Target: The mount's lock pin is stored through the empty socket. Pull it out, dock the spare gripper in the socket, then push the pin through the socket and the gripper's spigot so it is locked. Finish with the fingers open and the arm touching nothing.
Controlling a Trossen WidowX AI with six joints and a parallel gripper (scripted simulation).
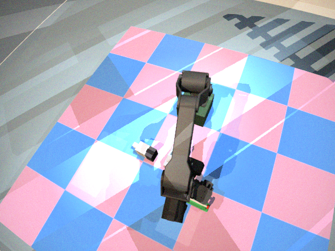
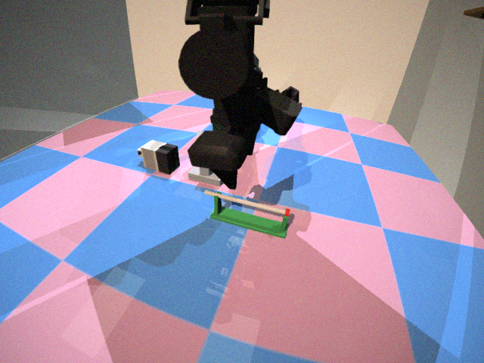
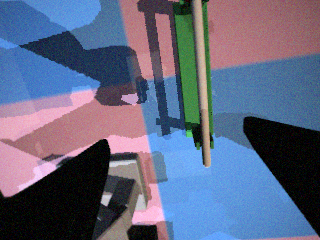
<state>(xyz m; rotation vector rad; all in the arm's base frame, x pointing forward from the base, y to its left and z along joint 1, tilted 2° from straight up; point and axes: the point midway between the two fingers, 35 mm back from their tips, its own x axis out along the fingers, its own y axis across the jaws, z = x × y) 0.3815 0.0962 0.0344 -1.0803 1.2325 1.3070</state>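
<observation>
Nearest, around the middle of the exterior view, a green rack (image 1: 198, 206) (image 2: 249, 223) (image 3: 187, 75) props the lock pin (image 1: 198, 202) (image 2: 248, 203) (image 3: 201, 75) across its two uprights. The pin is out of the mount; it was probably laid there to keep it raised and easy to grasp again. Its red head (image 1: 208, 206) (image 2: 286, 212) sits at the right-hand upright, while the plain end juts past the left one, likely the end meant to enter the socket.

Just behind and above, the gripper (image 1: 174, 201) (image 2: 234, 183) (image 3: 176, 134) has its fingers spread wide with nothing between them. In the wrist view they stand either side of the pin's plain end, so the pin looks parked rather than gripped.

Farther back, left of centre, the mount (image 1: 167, 160) (image 2: 203, 176) (image 3: 142, 175) stands partly hidden by the arm. At its left and apart from it, the spare gripper (image 1: 146, 151) (image 2: 158, 156) lies undocked. Docking it looks like the next job, since the pin must pass through its spigot too; lifting clear first should avoid knocking the pin.

Farthest, towards the top of the overhead view, is the arm's green base block (image 1: 204, 113).
</observation>
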